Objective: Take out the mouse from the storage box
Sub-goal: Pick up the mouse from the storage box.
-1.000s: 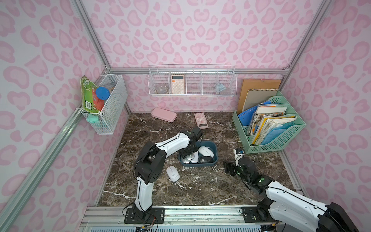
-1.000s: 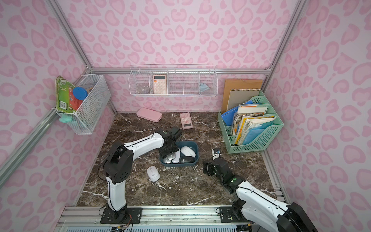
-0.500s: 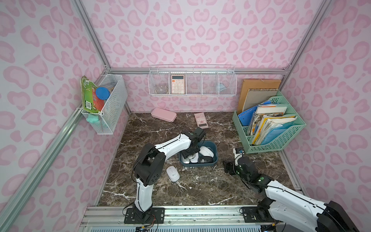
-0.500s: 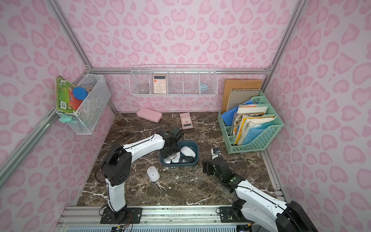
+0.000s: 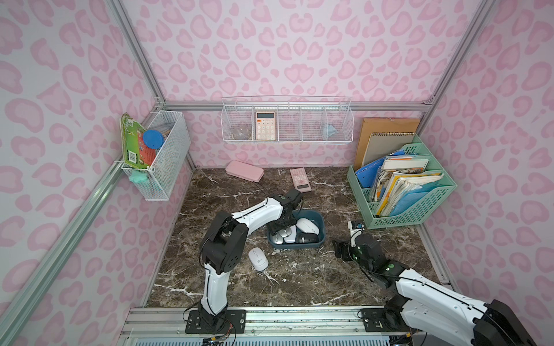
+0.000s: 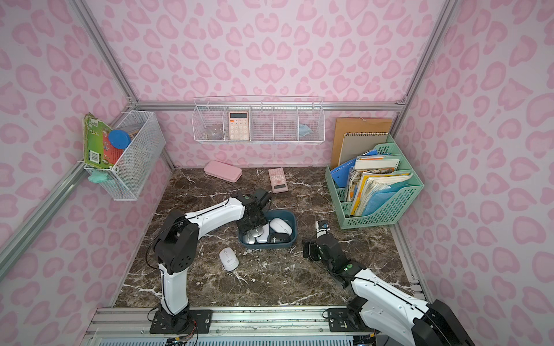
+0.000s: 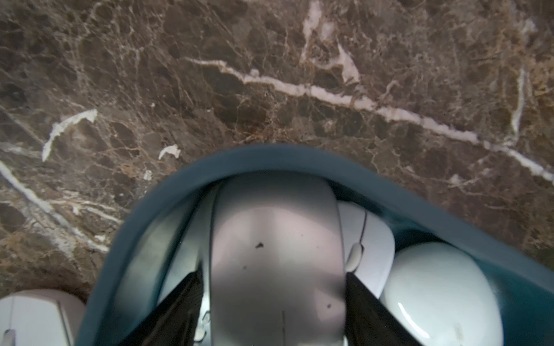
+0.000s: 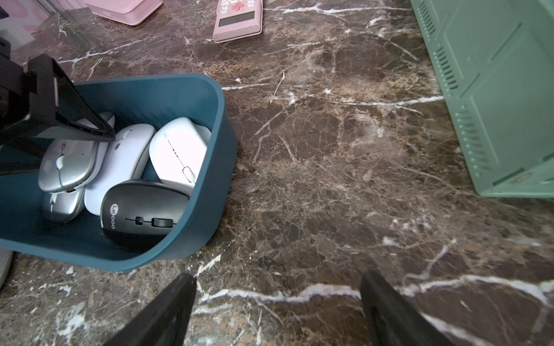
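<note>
Looking down from above, we see the box (image 5: 296, 245) near the middle of the table (image 5: 299, 278), with the left gripper (image 7: 272, 272) lowered into its 9 o'clock half. Its fingers (image 7: 180, 308) stand on either side of the silver mouse (image 7: 275, 239), right against its flanks; whether they squeeze it or only touch it we cannot tell. That mouse lies inside the box, resting on a lower silver mouse (image 8: 63, 208). Next to them toward 3 o'clock lies a pale mouse (image 8: 120, 167), then a white mouse (image 8: 180, 149) at the 3 o'clock end, and the black mouse (image 8: 144, 212) sits along the 6 o'clock wall. A loose mouse (image 5: 258, 259), white, rests on the marble just outside the box at its 8 o'clock. The right gripper (image 8: 278, 277) hangs over bare table at 4 o'clock from the box, apart from it, its jaws spread wide with nothing between them. From the box we find a calculator (image 5: 300, 179) at 12 o'clock, a pink case (image 5: 244, 175) at 11 o'clock and a green rack (image 5: 419, 206) of papers at 2 o'clock.
</note>
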Tool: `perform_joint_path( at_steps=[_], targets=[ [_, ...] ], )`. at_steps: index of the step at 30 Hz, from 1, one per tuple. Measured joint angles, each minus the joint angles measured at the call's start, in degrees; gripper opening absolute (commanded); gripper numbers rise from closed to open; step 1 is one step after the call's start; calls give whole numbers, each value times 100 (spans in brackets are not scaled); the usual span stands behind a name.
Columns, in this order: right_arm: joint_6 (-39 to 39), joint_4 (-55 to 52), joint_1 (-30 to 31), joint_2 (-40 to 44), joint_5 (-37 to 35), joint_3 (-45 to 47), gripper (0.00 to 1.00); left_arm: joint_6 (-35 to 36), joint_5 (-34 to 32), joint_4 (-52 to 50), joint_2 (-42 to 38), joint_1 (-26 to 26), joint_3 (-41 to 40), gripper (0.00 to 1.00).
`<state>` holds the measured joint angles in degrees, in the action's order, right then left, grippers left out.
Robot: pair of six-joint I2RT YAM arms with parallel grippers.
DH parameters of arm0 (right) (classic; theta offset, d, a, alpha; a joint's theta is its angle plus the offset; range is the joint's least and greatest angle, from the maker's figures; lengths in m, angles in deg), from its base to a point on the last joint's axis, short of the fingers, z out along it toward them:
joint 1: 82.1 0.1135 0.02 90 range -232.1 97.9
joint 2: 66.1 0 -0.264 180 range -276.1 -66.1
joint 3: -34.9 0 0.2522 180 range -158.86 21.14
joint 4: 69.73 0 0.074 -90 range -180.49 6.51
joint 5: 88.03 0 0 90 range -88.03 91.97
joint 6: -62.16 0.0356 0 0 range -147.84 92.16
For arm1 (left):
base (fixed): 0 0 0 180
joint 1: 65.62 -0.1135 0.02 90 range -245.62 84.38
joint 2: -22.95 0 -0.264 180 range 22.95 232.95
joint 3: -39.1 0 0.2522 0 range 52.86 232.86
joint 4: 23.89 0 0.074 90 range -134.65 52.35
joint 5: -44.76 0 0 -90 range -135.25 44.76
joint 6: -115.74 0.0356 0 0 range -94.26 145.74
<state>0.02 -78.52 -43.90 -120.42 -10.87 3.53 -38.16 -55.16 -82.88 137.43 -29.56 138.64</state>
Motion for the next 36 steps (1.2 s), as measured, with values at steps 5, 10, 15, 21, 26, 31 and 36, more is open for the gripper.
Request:
perform_joint_path(
  at_steps=[5,10,15,21,26,31,36],
  targets=[
    [0,0,0,-15,0,0,89,90,9,-9,42,0,52,60],
    [0,0,0,-28,0,-2,89,125,28,-20,63,-7,74,57],
    [0,0,4,-74,0,-15,89,164,26,-26,31,24,70,57],
    [-4,35,4,-129,22,-37,89,254,-50,-2,-136,149,70,57],
    [-26,39,0,-131,22,-37,89,258,-162,-33,-275,238,76,57],
    [-28,37,0,-129,24,-37,89,275,-299,-157,-605,437,76,57],
    [-28,35,0,-101,22,-37,89,271,-354,-251,-1075,758,-111,57]
  ],
)
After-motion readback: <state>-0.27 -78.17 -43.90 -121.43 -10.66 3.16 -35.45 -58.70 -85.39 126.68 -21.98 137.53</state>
